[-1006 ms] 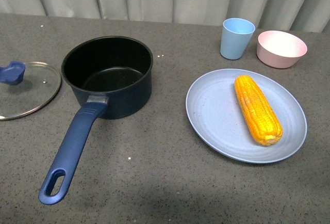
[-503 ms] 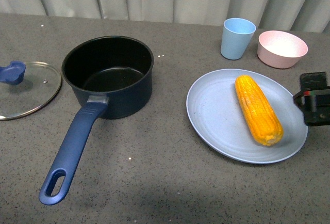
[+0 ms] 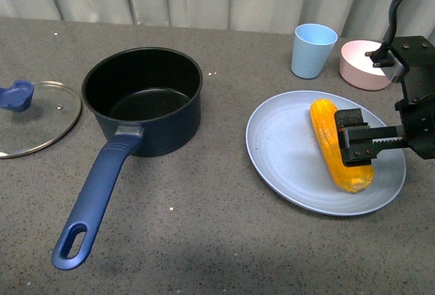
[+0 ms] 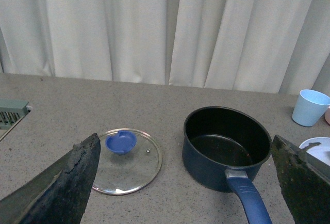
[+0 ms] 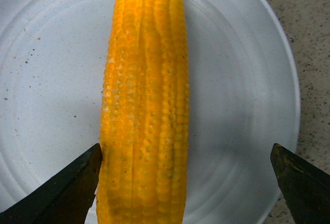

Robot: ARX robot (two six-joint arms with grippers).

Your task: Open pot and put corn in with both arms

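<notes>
The dark blue pot (image 3: 143,98) stands open on the grey table, its long handle (image 3: 95,196) pointing toward me. Its glass lid (image 3: 34,119) with a blue knob lies flat on the table left of it. The corn (image 3: 338,144) lies on a light blue plate (image 3: 285,145) at the right. My right gripper (image 3: 353,137) is open and hangs over the cob's middle. In the right wrist view the corn (image 5: 147,105) sits between the spread fingers, close to one of them. My left gripper (image 4: 185,193) is open and empty; it faces the pot (image 4: 227,146) and lid (image 4: 126,154) from a distance.
A light blue cup (image 3: 314,50) and a pink bowl (image 3: 363,65) stand behind the plate, near the right arm. A pale curtain hangs along the table's far edge. A green-grey object (image 4: 10,114) shows at one edge of the left wrist view.
My right arm came in from the right edge and moved left until its open gripper hangs over the corn. The pot, lid and corn have not moved.
</notes>
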